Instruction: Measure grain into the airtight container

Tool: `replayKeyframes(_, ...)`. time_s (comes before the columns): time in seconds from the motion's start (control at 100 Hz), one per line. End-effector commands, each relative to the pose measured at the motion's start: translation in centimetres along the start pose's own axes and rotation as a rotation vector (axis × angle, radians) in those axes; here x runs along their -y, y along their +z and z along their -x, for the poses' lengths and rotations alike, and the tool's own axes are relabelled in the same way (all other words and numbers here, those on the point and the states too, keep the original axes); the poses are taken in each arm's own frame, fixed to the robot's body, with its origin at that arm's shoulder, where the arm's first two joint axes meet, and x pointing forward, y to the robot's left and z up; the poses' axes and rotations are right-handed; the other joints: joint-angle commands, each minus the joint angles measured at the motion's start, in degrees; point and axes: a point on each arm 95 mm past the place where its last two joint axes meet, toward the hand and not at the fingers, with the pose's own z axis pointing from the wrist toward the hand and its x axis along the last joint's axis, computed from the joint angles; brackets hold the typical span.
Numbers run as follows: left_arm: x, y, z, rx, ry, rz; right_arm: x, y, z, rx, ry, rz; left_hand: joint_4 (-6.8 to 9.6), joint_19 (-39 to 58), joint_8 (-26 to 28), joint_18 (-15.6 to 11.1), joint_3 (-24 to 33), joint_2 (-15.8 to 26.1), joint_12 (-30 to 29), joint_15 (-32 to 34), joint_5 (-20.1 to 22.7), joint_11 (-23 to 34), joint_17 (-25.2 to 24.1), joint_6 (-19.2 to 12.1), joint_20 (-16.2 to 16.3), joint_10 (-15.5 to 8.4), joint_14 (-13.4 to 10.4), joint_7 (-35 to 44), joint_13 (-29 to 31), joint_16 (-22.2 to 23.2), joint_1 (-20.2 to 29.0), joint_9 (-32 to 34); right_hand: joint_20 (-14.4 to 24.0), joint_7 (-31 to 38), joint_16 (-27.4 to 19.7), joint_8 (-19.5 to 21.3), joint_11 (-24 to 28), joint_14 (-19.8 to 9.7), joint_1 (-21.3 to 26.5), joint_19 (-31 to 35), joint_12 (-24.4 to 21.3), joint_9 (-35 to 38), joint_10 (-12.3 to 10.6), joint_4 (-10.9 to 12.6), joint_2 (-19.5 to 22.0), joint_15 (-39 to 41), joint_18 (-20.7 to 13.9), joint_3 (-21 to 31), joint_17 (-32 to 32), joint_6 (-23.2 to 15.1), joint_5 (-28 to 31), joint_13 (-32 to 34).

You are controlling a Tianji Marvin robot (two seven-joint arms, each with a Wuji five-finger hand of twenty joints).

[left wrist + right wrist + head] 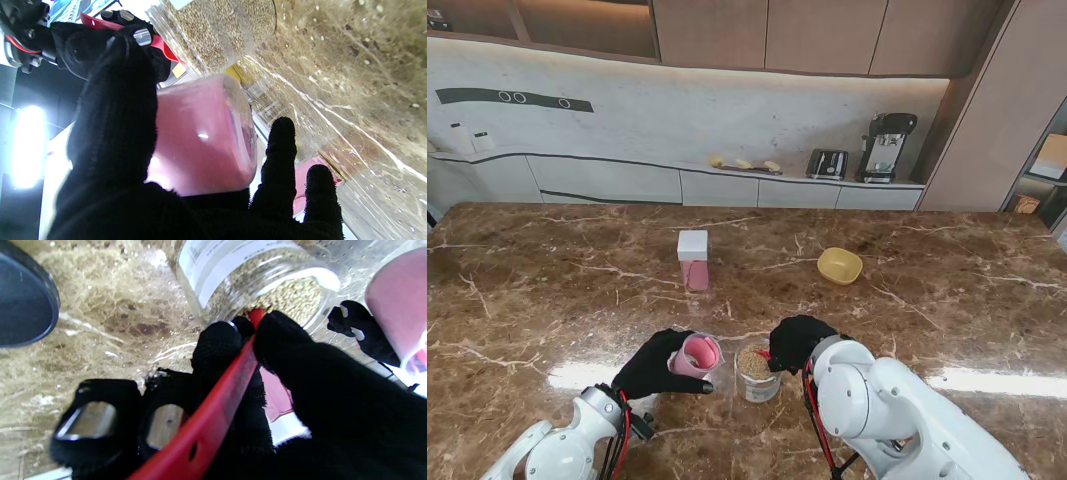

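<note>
A clear glass jar (756, 371) full of tan grain stands on the marble table near me; the grain jar (267, 283) also fills the right wrist view. My right hand (797, 341) is shut on a red measuring spoon (213, 413), whose tip dips into the jar's mouth. My left hand (659, 365) is shut on a pink container (697, 356), tilted with its opening toward the jar. The same pink container (200, 136) shows close up between my fingers (280, 160).
A pink box with a white lid (693, 259) stands farther from me at the middle. A yellow bowl (839, 265) sits to the right of it. A dark round object (23, 300) lies beside the jar. A counter with appliances runs along the back wall.
</note>
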Motion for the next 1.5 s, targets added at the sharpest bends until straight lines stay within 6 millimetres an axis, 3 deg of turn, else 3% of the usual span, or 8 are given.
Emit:
replayKeyframes(0.0,-0.3,-0.2,0.1,0.008,-0.002,0.003,0.3,0.0,0.2,0.014,0.018,-0.024,-0.56,-1.82,0.56,-0.21,9.62,11.71,-0.52,-1.41,10.56,1.29,-0.22,-11.81,1.34,-1.75,-1.53,9.72,-1.11,-0.61,5.72,-1.34,0.55,1.78,2.74,0.31,1.97,-5.80,3.14,7.24,-0.32,4.45,2.66,3.85,0.58,3.57,-0.55,3.42,2.50,-2.49,1.07,1.70)
replayKeyframes(0.78,-0.3,-0.3,0.2,0.015,-0.001,0.007,0.1,0.1,1.9,0.066,0.250,-0.086,-0.53,-2.44,0.56,-0.19,9.51,11.80,-1.11,-1.64,10.59,1.24,-0.26,-11.69,1.31,-1.58,-1.46,9.68,-1.36,-0.72,5.86,-1.87,0.39,1.77,2.67,0.42,1.83,-5.81,3.30,7.41,-0.54,4.38,2.77,3.91,0.79,3.60,-0.51,3.17,2.52,-2.25,0.88,1.70)
replayKeyframes(1.49,-0.6,0.6,-0.2,0.005,0.001,0.031,-1.0,-1.4,3.3,0.050,0.472,-0.118,-0.54,-2.82,0.63,-0.15,9.33,11.82,-1.47,-1.70,10.50,1.25,-0.19,-11.94,1.50,-1.81,-1.50,9.64,-1.43,-0.71,5.77,-2.10,0.17,1.87,2.55,0.71,1.66,-5.41,3.73,7.43,-0.48,4.36,3.03,4.13,1.24,3.62,-0.24,2.54,2.50,-1.96,0.69,1.69)
